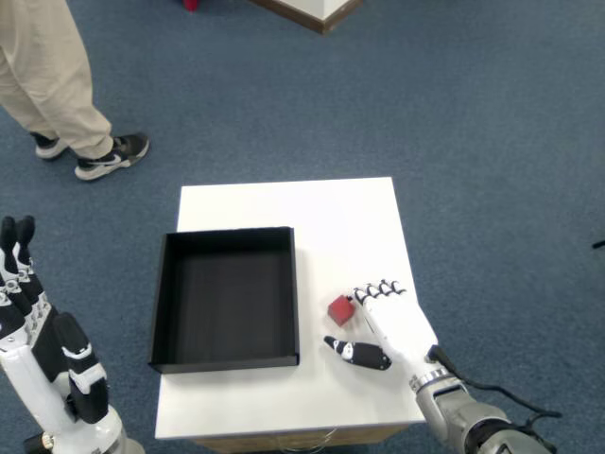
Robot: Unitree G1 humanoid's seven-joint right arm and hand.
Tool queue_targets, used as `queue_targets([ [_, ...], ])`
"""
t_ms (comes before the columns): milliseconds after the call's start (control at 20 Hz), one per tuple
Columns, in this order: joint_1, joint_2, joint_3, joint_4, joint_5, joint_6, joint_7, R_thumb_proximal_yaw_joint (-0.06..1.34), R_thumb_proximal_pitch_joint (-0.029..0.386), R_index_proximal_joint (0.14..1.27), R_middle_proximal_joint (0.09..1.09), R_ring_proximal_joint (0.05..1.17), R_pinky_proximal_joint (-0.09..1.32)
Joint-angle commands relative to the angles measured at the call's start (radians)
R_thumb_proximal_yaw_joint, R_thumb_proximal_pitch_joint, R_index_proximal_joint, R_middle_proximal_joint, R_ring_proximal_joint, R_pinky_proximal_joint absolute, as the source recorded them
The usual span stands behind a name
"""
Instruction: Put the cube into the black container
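A small red cube (341, 309) lies on the white table (321, 208), just right of the black container (227, 296). The container is a shallow square tray with nothing in it. My right hand (388, 324) rests on the table right beside the cube. Its curled fingers (371, 292) touch or nearly touch the cube's right side. The thumb (356, 353) points left below the cube, apart from it. The cube sits between fingers and thumb but is not pinched.
The left hand (43, 364) is raised with fingers up at the lower left, off the table. A person's legs and shoes (85, 142) stand on the blue carpet beyond the table's left corner.
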State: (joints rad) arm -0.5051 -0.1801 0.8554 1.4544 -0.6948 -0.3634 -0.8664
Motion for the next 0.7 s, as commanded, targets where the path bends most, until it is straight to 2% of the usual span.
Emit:
queue_targets([
  [50, -0.060, -0.007, -0.004, -0.036, 0.003, -0.001, -0.049, 0.40, -0.016, 0.46, 0.35, 0.32, 0.23],
  [700, -0.057, -0.007, -0.004, -0.042, 0.008, -0.005, -0.075, 0.43, -0.012, 0.47, 0.35, 0.31, 0.21],
])
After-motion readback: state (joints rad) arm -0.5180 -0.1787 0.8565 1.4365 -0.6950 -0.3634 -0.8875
